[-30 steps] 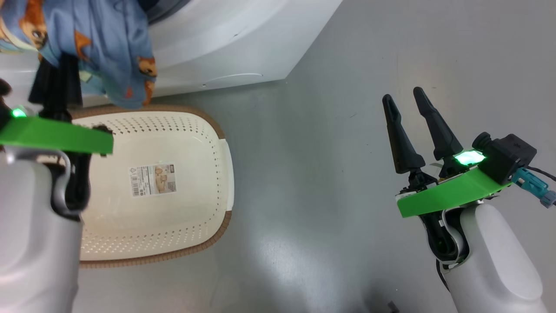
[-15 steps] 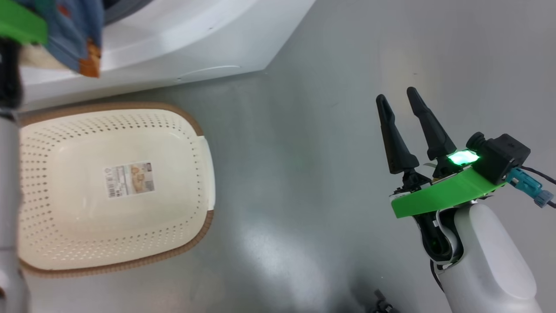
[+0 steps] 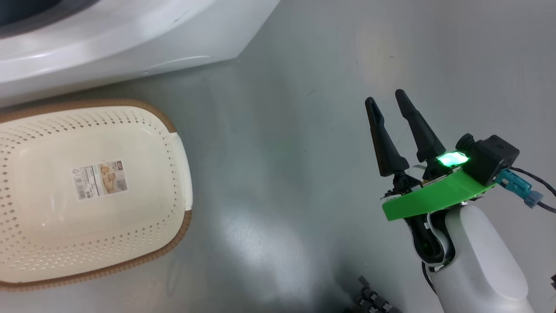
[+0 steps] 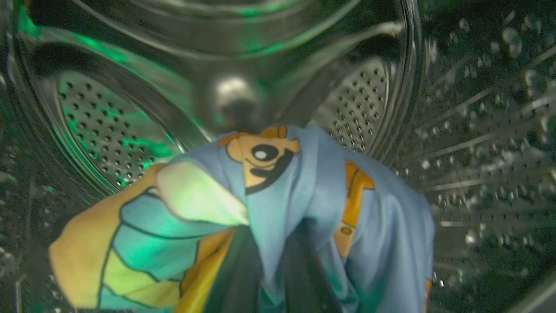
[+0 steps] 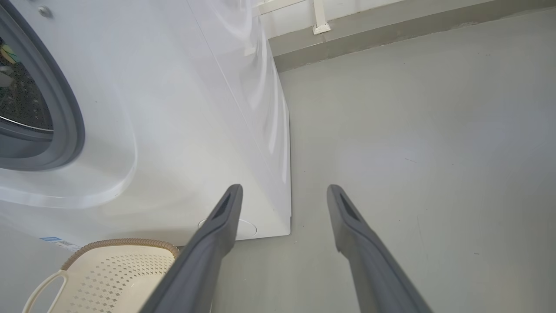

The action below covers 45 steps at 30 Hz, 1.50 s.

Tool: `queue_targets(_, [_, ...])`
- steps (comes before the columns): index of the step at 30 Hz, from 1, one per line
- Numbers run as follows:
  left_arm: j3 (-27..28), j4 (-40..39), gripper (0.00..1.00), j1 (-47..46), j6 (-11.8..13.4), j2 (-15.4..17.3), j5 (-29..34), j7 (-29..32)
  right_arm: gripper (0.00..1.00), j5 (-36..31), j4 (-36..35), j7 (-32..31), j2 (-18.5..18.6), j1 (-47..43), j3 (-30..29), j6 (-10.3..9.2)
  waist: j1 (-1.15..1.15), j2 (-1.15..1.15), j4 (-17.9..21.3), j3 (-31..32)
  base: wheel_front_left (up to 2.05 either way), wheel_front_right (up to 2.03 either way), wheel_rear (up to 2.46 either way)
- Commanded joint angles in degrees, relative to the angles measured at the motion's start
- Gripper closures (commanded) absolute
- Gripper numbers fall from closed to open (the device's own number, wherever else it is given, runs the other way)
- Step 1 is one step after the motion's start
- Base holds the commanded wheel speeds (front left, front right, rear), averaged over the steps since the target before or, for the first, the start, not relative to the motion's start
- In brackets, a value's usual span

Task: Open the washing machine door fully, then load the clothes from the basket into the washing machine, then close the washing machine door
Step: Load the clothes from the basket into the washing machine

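Floor (image 3: 278, 182) between basket (image 3: 184, 174) and right fingers (image 3: 382, 140)

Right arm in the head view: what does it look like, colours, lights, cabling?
The right end effector has two long, tapered black fingers. Behind them sit a bright green wrist plate, a glowing green light and a black camera block with a teal connector on a dark cable. The forearm is smooth and pale grey-white.
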<state>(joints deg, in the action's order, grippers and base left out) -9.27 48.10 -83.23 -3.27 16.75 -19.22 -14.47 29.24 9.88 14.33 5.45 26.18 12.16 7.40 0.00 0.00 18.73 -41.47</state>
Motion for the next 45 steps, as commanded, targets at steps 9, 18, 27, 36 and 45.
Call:
queue_targets(9, [3.92,0.76,0.38,1.5,0.67,1.44,3.94,-0.5,0.0,0.4,-0.8,0.67,-0.44,0.02,1.34,0.09,0.0,0.0,-0.16,-1.03,0.0,0.0,0.0])
queue_targets(18, [2.43,16.25,0.0,-2.72,-1.09,-0.08,2.92,2.66,0.0,0.25,-0.48,0.67,-0.23,0.57,1.58,0.09,0.0,0.0,-0.96,-0.65,0.0,0.0,0.0])
queue_targets(27, [0.75,20.97,0.0,-3.82,-2.26,-0.54,3.14,1.51,0.0,0.33,-0.19,0.67,-0.41,0.52,1.23,0.09,0.0,0.0,-1.39,0.23,0.0,0.0,0.0])
queue_targets(36, [-1.22,21.5,0.0,-1.06,-3.25,-1.41,3.37,0.09,0.0,0.35,0.07,0.67,-0.65,0.11,0.35,0.09,0.0,0.0,-2.37,1.78,0.0,0.0,0.0])
queue_targets(45, [-2.77,16.39,0.0,5.77,-3.92,-2.51,2.81,-0.48,0.0,0.31,0.18,0.67,-0.68,-0.77,-0.47,0.09,0.0,0.0,-3.69,3.68,0.0,0.0,0.0])
